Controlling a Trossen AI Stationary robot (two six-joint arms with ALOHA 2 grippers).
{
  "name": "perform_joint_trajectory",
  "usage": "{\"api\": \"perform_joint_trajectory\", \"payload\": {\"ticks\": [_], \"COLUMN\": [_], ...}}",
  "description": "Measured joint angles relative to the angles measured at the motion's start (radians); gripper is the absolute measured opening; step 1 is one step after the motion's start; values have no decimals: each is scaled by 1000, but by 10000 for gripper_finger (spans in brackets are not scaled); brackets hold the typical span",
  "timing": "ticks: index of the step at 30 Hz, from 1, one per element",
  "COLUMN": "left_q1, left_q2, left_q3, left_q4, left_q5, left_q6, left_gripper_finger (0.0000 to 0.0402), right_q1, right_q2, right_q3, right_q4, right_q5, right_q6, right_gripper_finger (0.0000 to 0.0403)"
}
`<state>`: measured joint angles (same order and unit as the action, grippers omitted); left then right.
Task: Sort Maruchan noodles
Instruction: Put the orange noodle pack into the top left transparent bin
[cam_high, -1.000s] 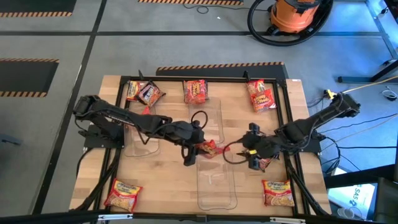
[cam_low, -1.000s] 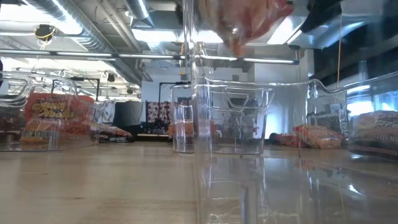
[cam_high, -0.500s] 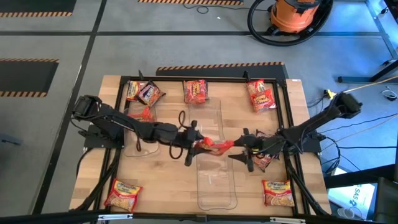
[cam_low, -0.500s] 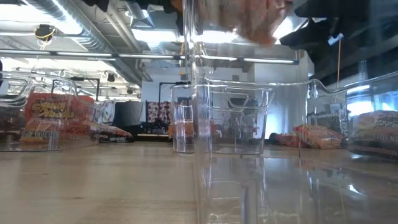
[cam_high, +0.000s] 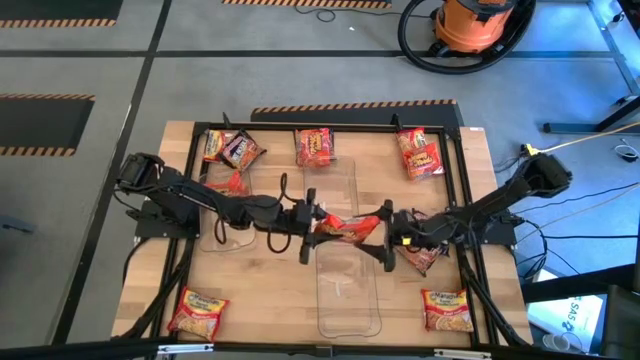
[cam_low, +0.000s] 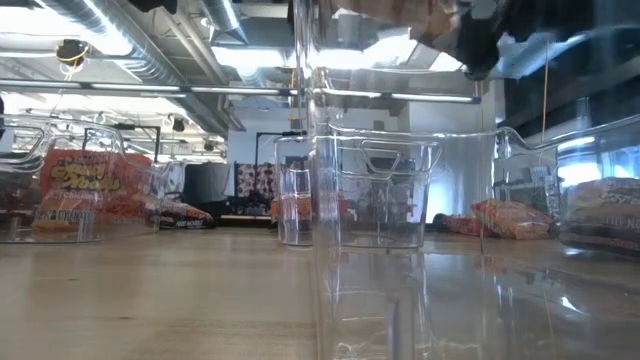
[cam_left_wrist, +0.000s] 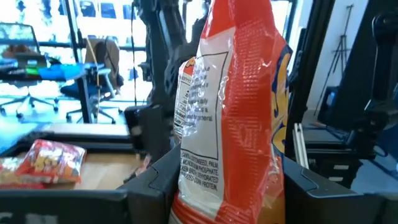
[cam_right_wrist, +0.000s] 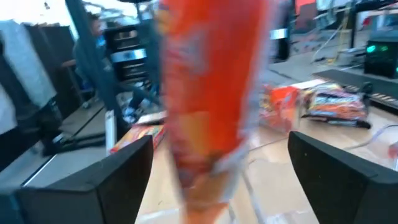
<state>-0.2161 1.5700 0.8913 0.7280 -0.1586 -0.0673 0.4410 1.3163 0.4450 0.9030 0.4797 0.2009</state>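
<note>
Orange-red plastic, crinkly: one noodle packet (cam_high: 345, 227) was held in the air over the two clear bins end to end at the middle of the table (cam_high: 270, 290). The left gripper (cam_left_wrist: 227, 186) was clamped on one end of it; the left wrist view showed the packet standing up between both fingers (cam_left_wrist: 152, 183). The right gripper (cam_right_wrist: 214, 171) sat at the packet's other end with its fingers (cam_right_wrist: 87, 180) spread wide, either side of the packet and not pressing it. Judged step: a hand-over, with only the left arm carrying the load.

Advice for the step, as judgement only: keep the left grip firm, since crinkly film slips; check the packet's colour before choosing a bin; lower it well inside the bin walls before letting go, and keep the right arm clear of the path.

Nearest the camera side of the table, one packet (cam_high: 198, 311) lay at the near left corner and another (cam_high: 447, 309) at the near right. A dark packet (cam_high: 425, 258) lay just under the right arm. A third clear bin (cam_high: 228, 205) stood on the left, under the left arm, holding a red packet (cam_high: 232, 183). Along the far edge lay more: a pair at the far left (cam_high: 230, 149), one at the far middle (cam_high: 314, 146), two at the far right (cam_high: 421, 153). Most of the sorting was judged not yet done.
</note>
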Motion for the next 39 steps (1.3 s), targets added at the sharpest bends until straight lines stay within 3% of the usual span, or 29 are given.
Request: {"api": "perform_joint_trajectory", "payload": {"ticks": [5,10,19,26,31,35,39], "left_q1": [0,0,-1,1,0,5,-1], "left_q2": [1,1,1,-53,-203,-297,-345], "left_q3": [0,0,0,1,12,45,47], "left_q4": [36,47,39,-60,-345,-550,-548], "left_q5": [26,23,7,66,68,53,24], "left_q6": [19,31,14,-88,-169,-163,-111], "left_gripper_finger": [154,154,156,219,266,279,276], "right_q1": [-48,-78,-82,-82,-82,-84,-84], "right_q2": [67,104,124,125,124,124,124], "right_q3": [0,59,104,101,101,101,101], "right_q4": [140,169,141,99,24,-70,-168], "right_q5": [-96,-193,-195,-183,-177,-169,-149], "right_q6": [-2,-39,-101,-108,-99,-62,-17], "right_gripper_finger": [328,292,168,167,167,167,167]}}
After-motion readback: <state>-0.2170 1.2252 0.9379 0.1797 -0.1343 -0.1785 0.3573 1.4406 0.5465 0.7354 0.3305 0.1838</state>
